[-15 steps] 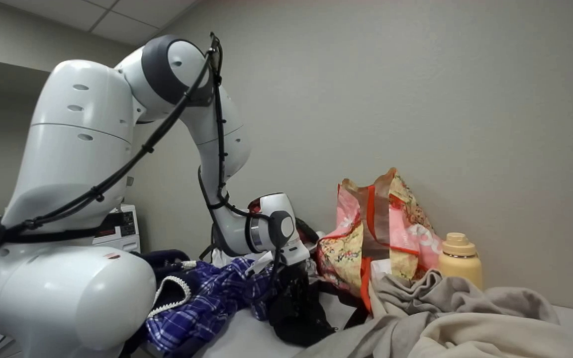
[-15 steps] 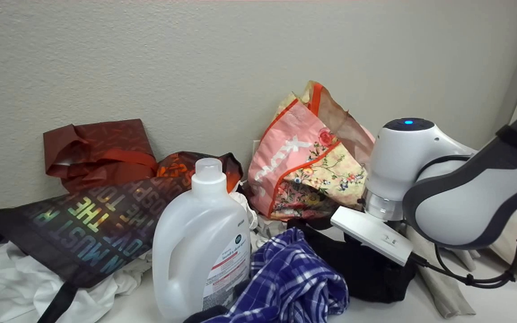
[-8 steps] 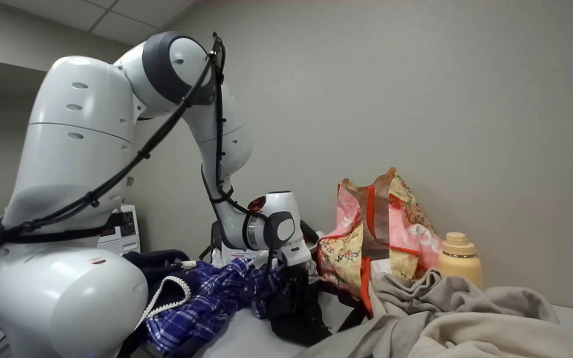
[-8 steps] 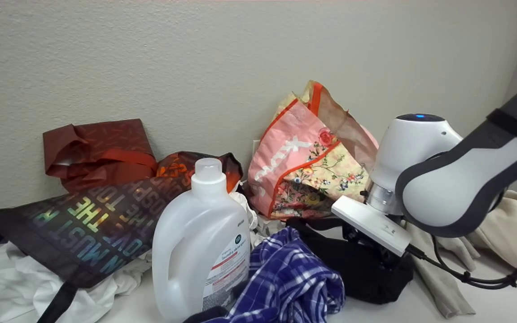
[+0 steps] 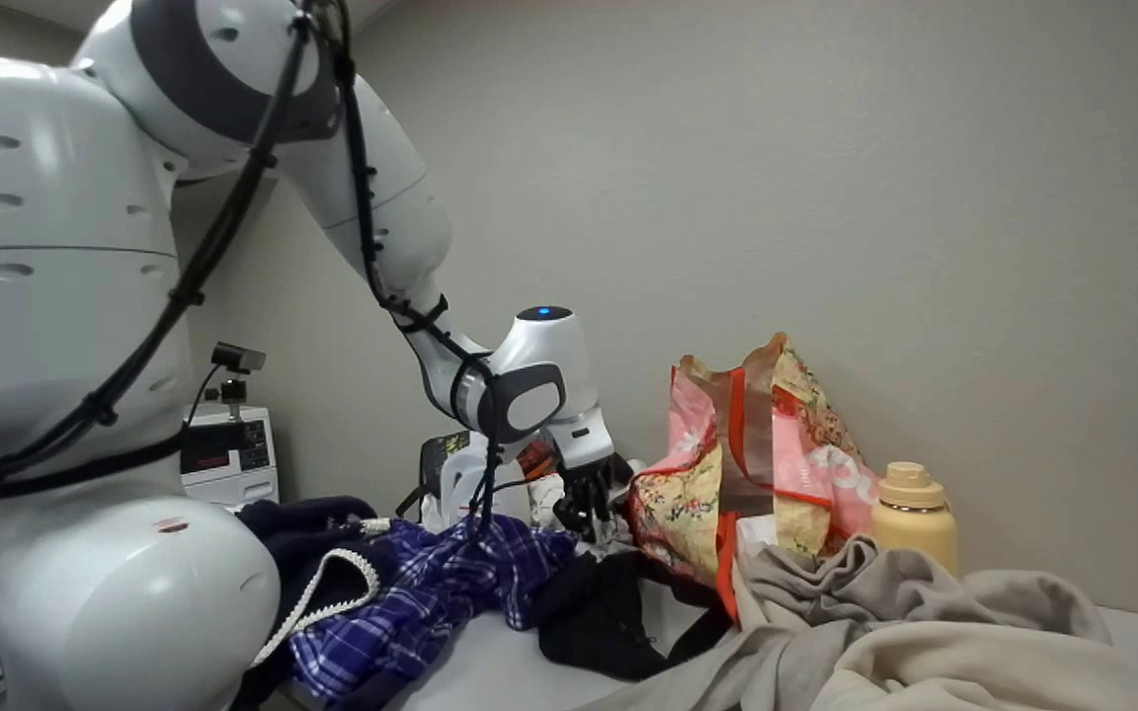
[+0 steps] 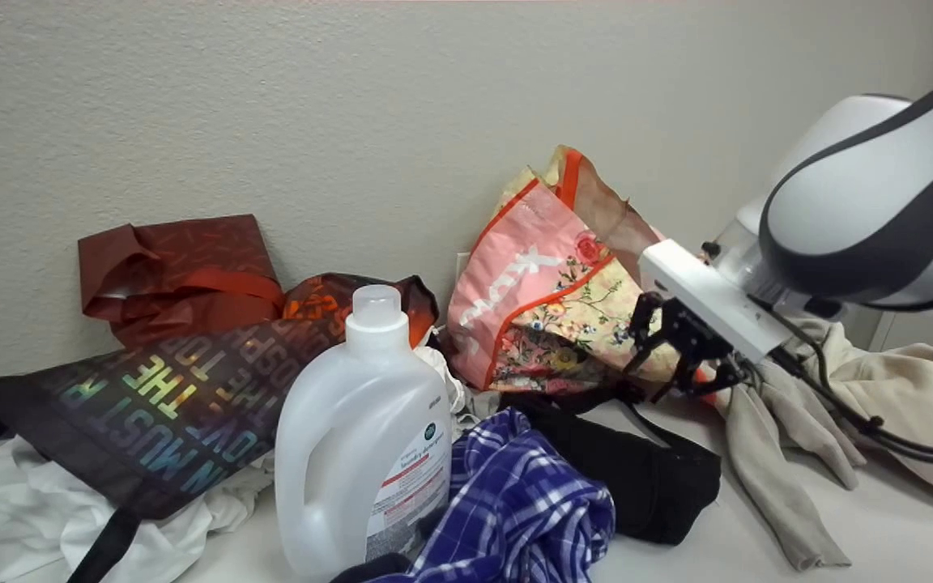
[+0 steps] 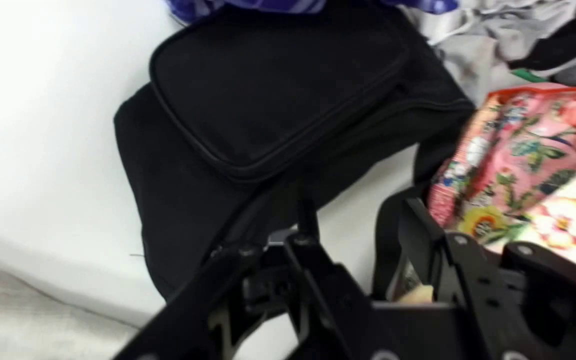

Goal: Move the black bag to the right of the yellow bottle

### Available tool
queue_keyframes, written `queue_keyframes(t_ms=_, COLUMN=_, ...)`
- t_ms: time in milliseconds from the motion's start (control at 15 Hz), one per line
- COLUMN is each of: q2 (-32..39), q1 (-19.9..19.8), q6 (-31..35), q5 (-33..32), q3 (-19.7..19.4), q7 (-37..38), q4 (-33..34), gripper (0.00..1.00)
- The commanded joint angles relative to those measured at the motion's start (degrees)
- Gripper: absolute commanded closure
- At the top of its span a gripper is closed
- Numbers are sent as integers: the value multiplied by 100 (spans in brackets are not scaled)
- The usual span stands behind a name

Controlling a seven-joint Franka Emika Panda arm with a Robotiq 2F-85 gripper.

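The black bag [image 5: 594,617] lies limp on the white table between the blue plaid cloth and the floral bag. It also shows in an exterior view [image 6: 649,486] and fills much of the wrist view [image 7: 278,95]; its strap loops toward the floral bag. My gripper [image 6: 643,385] hangs above the strap side of the bag, near the floral bag. In the wrist view the fingers [image 7: 360,215] stand apart with nothing held between them. The yellow bottle [image 5: 913,528] stands upright beyond the floral bag, its base hidden by beige cloth.
The floral bag [image 5: 697,494] leans on the wall close to the gripper. The blue plaid cloth [image 6: 515,502] overlaps the black bag's edge. A white detergent jug [image 6: 361,437], a dark printed bag [image 6: 183,405] and beige cloth [image 5: 984,662] lie around.
My gripper has risen from the black bag, tilted, and come up above its strap side. The bag has shifted slightly toward the plaid cloth and stays on the table.
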Motion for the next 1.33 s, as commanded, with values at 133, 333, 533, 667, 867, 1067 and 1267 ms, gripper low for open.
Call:
queue_keyframes(t_ms=133, q2=-1563, q1=-205, q6=-266, q5=154, q3=10, q7=-391, q4=-501, gripper=77)
queue_keyframes(t_ms=333, q2=-1547, q1=-142, q6=-820, q5=180, q3=68, q7=-546, q4=-509, gripper=34)
queue_keyframes(t_ms=533, q2=-1055, q1=-180, q6=-1329, q5=146, q3=199, q7=-410, q4=-403, gripper=20)
queue_keyframes(t_ms=667, q2=-581, q1=-267, q6=-1347, q5=18, q3=342, q7=-172, q4=-320, gripper=5)
queue_keyframes(t_ms=867, q2=201, q1=-495, q6=-1035, q5=-652, q3=546, q7=807, q4=-142, gripper=0)
queue_keyframes(t_ms=1067, q2=820, q1=-333, q6=-921, q5=-734, q3=423, q7=1337, q4=202, gripper=0)
queue_keyframes(t_ms=1267, q2=1233, q1=-182, q6=-956, q5=-606, q3=352, q7=1570, q4=604, gripper=0)
